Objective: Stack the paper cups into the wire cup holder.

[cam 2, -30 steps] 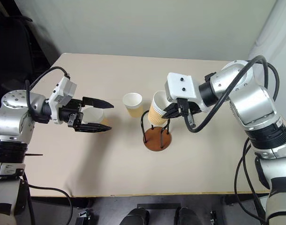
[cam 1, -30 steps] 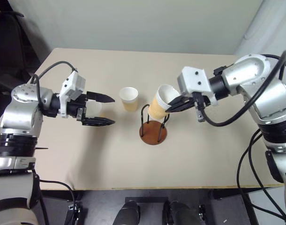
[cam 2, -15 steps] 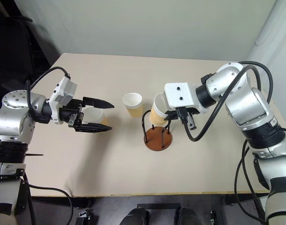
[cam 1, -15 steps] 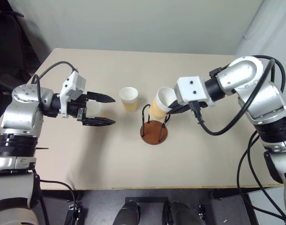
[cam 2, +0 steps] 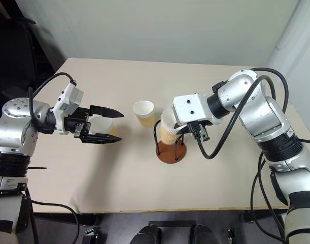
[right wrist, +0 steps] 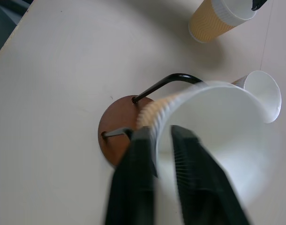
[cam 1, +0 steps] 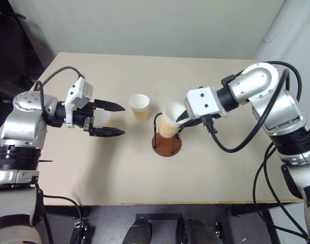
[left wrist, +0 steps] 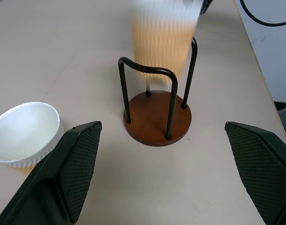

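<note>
Three paper cups are on or over the table. One cup is blurred between the two black loops of the wire cup holder, its bottom above the round brown base; whether it is dropping or resting on the wires cannot be told. A second cup stands upright on the table just beside the holder, on its left. The third cup stands upright near the left gripper, rim up, seen at the edge of the left wrist view.

Right gripper: one finger lies inside the blurred cup's rim and one outside, so the cup wall sits between them. The fingers stand only slightly apart; I cannot tell whether they pinch the wall or have let it go.

Left gripper: jaws spread wide, empty, held level above the table and pointing toward the holder, well apart from it.

Risks, as judged from this position:
- The cup enters tilted. If its bottom catches a wire loop, it may wedge askew rather than seat on the base.
- The inner finger may drag the rim when the arm pulls away and lift or tip the cup out.
- The holder looks light; a sideways push could slide or topple it.
- The standing cup just beside the holder could be knocked over by the withdrawing arm.
</note>
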